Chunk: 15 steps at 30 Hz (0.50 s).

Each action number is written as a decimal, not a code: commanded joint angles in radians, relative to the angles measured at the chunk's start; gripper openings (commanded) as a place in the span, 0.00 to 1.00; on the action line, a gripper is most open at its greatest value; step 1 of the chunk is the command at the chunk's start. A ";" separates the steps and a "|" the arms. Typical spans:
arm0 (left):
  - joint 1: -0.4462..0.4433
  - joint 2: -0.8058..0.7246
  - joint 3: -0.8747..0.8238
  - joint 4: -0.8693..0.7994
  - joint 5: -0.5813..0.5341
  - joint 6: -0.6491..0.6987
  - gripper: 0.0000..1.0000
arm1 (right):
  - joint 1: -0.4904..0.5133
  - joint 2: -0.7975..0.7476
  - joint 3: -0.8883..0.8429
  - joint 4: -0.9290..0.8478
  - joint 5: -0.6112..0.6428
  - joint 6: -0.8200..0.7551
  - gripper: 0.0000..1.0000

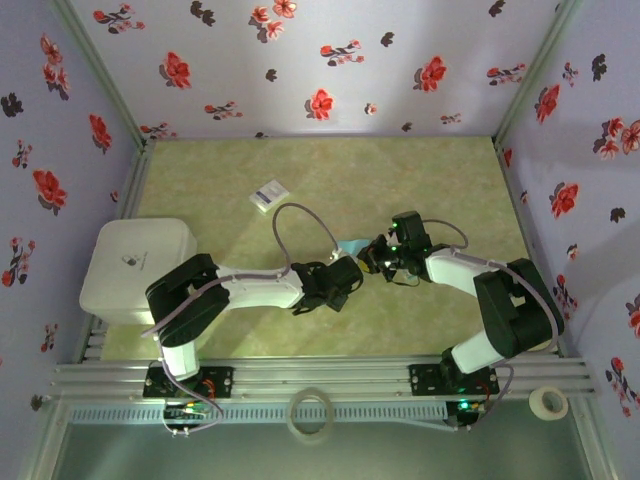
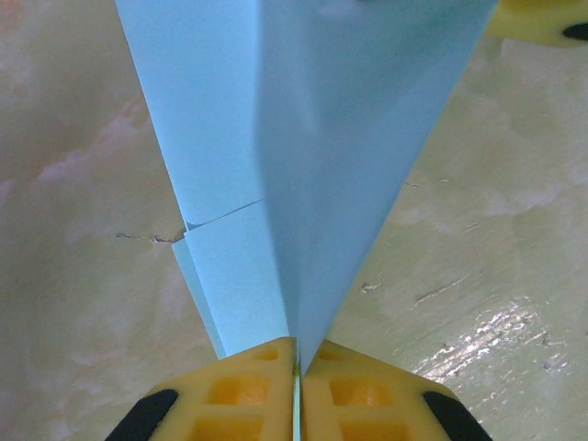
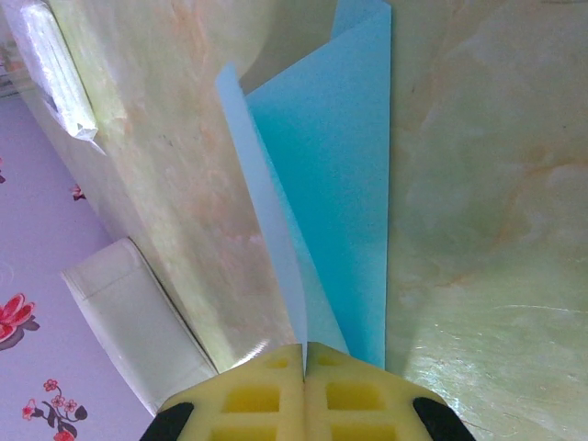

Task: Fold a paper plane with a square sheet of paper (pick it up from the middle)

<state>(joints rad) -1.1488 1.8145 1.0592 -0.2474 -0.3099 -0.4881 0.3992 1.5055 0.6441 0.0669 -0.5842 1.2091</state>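
The teal sheet of paper is folded into a long tapering paper-plane shape and hangs just above the table's middle, between both grippers. My left gripper comes from the left and is shut on one narrow end; in the left wrist view the layers fan out from the pinched jaws. My right gripper comes from the right and is shut on the other end; its wrist view has the folded flaps rising from its closed jaws. A yellow right fingertip peeks in at the top right.
A white box stands at the table's left edge, also in the right wrist view. A small white wrapped card lies behind the arms. Two tape rolls sit by the front rail. Floral walls close three sides.
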 commanded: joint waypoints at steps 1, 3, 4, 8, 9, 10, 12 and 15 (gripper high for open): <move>0.010 -0.005 -0.010 -0.001 0.006 -0.015 0.10 | -0.002 -0.017 -0.008 0.008 -0.006 0.010 0.00; 0.009 -0.006 -0.010 -0.001 0.006 -0.018 0.10 | -0.002 -0.016 -0.008 0.009 -0.007 0.010 0.00; 0.010 -0.006 -0.011 0.000 0.006 -0.018 0.10 | -0.003 -0.017 -0.008 0.009 -0.007 0.010 0.00; 0.013 -0.004 -0.013 0.003 0.014 -0.021 0.09 | -0.003 -0.016 -0.007 0.010 -0.008 0.010 0.00; 0.012 -0.005 -0.015 0.006 0.020 -0.020 0.07 | -0.003 -0.016 -0.007 0.010 -0.008 0.010 0.00; 0.014 -0.004 -0.017 0.009 0.026 -0.023 0.05 | -0.002 -0.016 -0.008 0.009 -0.008 0.009 0.00; 0.020 -0.005 -0.022 0.017 0.035 -0.029 0.01 | -0.003 -0.017 -0.009 0.011 -0.008 0.010 0.00; 0.037 -0.013 -0.041 0.049 0.087 -0.044 0.00 | -0.002 -0.017 -0.010 0.010 -0.004 0.007 0.00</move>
<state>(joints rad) -1.1328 1.8145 1.0439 -0.2184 -0.2680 -0.5049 0.3992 1.5055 0.6437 0.0673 -0.5838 1.2091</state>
